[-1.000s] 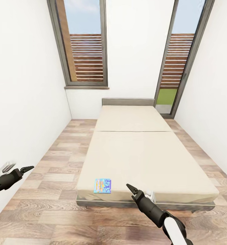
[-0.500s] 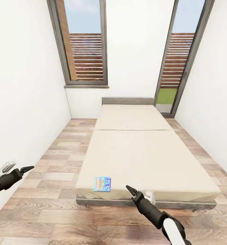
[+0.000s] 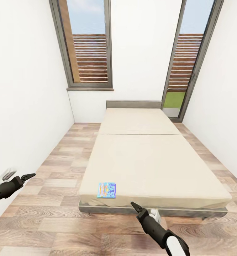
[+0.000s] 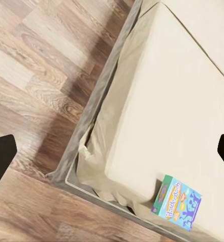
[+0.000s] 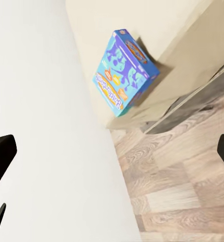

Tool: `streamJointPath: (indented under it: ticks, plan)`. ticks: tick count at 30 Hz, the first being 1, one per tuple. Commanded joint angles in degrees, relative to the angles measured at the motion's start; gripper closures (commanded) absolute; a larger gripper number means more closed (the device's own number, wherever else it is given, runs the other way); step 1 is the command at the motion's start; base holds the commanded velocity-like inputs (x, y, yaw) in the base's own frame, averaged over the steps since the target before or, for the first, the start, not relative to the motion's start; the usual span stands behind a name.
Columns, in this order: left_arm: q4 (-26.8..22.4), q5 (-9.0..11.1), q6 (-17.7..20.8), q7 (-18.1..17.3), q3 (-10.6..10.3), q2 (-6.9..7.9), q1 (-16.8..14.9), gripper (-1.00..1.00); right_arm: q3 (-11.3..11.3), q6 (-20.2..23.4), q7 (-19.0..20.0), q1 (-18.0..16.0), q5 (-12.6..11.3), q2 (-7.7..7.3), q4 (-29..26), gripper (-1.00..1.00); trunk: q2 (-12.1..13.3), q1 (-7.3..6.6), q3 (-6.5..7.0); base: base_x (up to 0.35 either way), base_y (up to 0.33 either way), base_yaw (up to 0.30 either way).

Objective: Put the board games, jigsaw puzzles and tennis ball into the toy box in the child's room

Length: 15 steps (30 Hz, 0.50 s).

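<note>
A big soft beige bed [image 3: 147,156] with a low grey headboard [image 3: 133,104] fills the middle of a white room with a wood-plank floor [image 3: 58,167] and two tall windows [image 3: 88,46] with brown slats. One board game [image 3: 106,190], a small flat blue box with orange and yellow art, lies flat near the foot edge of the bed, on its left side. The left gripper [image 3: 27,175] hangs empty over the floor by the left wall and the right gripper [image 3: 134,206] hangs empty just off the foot of the bed, near the box; both have their fingers spread wide apart.
</note>
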Motion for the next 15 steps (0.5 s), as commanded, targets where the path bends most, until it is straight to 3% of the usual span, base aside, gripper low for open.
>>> streamJointPath:
  ticks: [1, 9, 15]
  plan:
    - [-0.01, 0.18, 0.47, -0.09, 0.1, -0.01, -0.06, -1.0, -0.06, -0.26, 0.05, -0.02, -0.26, 0.03, 0.48, -1.0, -0.44, 0.22, -0.24, 0.0, 0.0, 0.0]
    - [-0.01, 0.18, 0.53, -0.09, 0.1, -0.01, -0.06, -1.0, 0.03, -2.67, 0.06, -0.29, -0.36, 0.15, 5.79, -1.0, -3.65, 1.98, -1.67, 0.0, 0.0, 0.0]
    - [-0.01, 0.18, 0.54, -0.09, 0.23, -0.05, -0.06, -1.0, 0.27, -4.08, 0.09, -2.0, -0.17, 1.64, 11.14, -1.0, -6.06, 3.3, -2.75, 0.0, 0.0, 0.0]
